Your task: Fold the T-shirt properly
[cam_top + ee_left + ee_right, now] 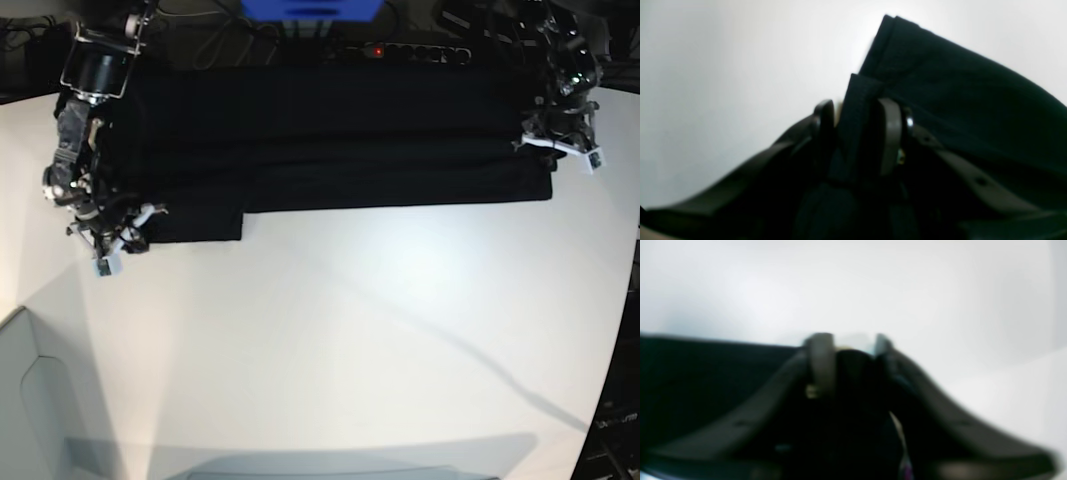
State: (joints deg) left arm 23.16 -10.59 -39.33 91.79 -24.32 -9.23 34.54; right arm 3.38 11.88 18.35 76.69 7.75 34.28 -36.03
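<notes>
Shirt (330, 150): black, spread lengthwise along far edge of table (350, 330), already doubled into a long band; lower layers step out toward the near side, a short flap at left end of band.

L gripper (857, 133), at right end of band in base view: fingers (888, 136) narrow, hemmed cloth edge between them. Wrist view shows the strip running up through the gap, rest of shirt draping off to the right. Judged a pinch on shirt, tho the jaws are not tight together.

R gripper (846, 350), at left end of band near table's left edge: wrist view blurred. Dark mass between fingers (820, 363), narrow gap. Cannot tell whether closed on cloth or only over it.

Handling, as judgement: light, limp, no stiffness; will sag and crease wherever unsupported. Layers likely to slide on each other and on the smooth table. Not fragile. Thin single layer easy to miss; stacked hems give more bite.

Hold points advised: both end corners of band, at hem, taking all layers together. Lift both ends evenly, keep band taut betw. grippers, else the fold skews.

Risk: one layer slipping from pinch; uneven edges.
</notes>
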